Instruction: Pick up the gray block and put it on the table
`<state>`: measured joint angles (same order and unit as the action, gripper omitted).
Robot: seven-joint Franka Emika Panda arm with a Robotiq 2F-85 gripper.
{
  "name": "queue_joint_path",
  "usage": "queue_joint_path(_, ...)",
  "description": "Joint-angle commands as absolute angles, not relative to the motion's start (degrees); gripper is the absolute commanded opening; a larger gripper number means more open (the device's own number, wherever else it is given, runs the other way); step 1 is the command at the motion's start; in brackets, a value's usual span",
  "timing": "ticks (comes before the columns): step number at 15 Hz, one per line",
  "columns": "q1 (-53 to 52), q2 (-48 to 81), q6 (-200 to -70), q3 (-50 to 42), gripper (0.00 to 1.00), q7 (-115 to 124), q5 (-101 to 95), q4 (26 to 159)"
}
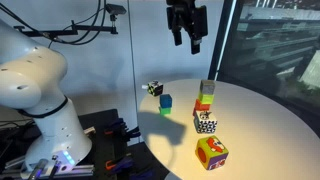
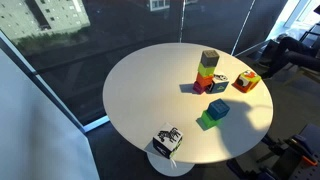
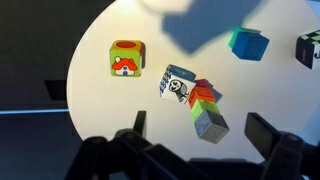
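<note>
The gray block tops a stack, above a lime green cube and an orange-red one, on the round off-white table. The stack also shows in an exterior view, gray block uppermost, on the table. My gripper hangs open and empty, high above the stack. In the wrist view the gray block lies between the open gripper's two fingers, far below them, on the stack.
A black-and-white owl cube touches the stack's foot. A colourful house cube stands nearby. A blue cube and another patterned cube sit further off. The table edge curves close by, and glass walls surround the scene.
</note>
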<state>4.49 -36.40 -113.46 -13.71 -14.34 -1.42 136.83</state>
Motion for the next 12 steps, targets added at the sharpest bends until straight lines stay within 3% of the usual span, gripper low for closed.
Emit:
queue_joint_path(1,5.08,-36.33,-113.36,-13.25,1.0,-14.66,-1.05,136.62)
queue_joint_path(12,5.05,-34.25,-111.76,-12.3,1.0,-12.5,-0.76,133.65)
